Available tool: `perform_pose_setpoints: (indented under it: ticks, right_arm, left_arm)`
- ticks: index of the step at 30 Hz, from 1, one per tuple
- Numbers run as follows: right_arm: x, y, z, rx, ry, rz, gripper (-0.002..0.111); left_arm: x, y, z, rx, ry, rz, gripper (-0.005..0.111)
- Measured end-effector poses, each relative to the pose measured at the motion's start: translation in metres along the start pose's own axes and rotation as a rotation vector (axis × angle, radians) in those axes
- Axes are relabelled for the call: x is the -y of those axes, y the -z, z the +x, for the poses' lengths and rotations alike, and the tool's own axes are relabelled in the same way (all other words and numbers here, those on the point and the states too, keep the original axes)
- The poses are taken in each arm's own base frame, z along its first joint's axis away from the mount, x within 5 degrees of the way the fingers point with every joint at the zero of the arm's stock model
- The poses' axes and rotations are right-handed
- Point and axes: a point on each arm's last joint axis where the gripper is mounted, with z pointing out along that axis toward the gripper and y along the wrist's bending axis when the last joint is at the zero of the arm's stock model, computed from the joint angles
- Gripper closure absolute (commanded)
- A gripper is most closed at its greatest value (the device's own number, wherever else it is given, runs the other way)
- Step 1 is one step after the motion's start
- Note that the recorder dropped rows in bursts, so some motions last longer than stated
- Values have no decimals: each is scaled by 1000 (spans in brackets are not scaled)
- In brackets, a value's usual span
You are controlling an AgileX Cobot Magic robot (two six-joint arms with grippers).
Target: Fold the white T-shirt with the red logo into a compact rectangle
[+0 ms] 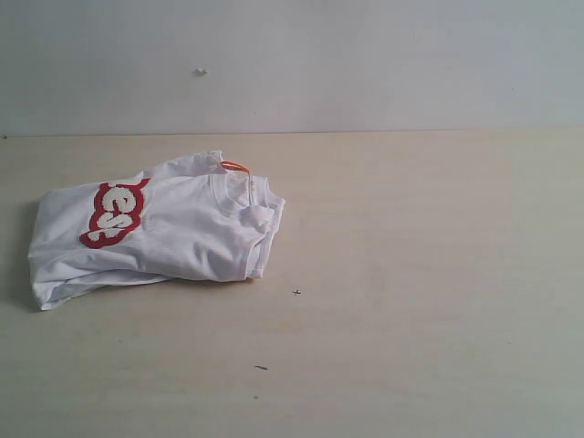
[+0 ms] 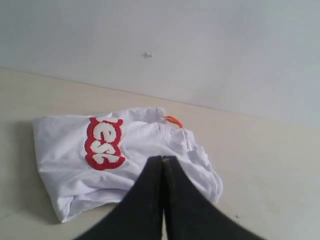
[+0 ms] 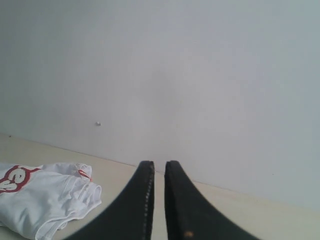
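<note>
Showing soft, creased matt cloth on the white T-shirt (image 1: 182,239); fuzzy, towel-like pile on the red logo (image 1: 117,212); smooth, matt, wood-look table (image 1: 420,274).

Left jaws matte black, tapering to narrow tips; right jaws black, inner edge ridged.

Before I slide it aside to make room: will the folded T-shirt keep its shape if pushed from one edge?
Probably not: the T-shirt is soft cloth in loose layers, so its edge would likely bunch. It lies flat on the table, so it should slide, not roll. Lifted by one corner, it would likely unfold.
</note>
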Motion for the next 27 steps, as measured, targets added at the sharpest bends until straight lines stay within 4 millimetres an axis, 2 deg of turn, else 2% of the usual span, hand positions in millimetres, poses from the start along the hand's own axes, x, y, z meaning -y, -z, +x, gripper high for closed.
perform_pose_setpoints:
  ticks: [27]
  right_arm:
    - [0,0,1,-7,0,1,98]
  left_arm:
    - [1,0,0,6,20,7,107]
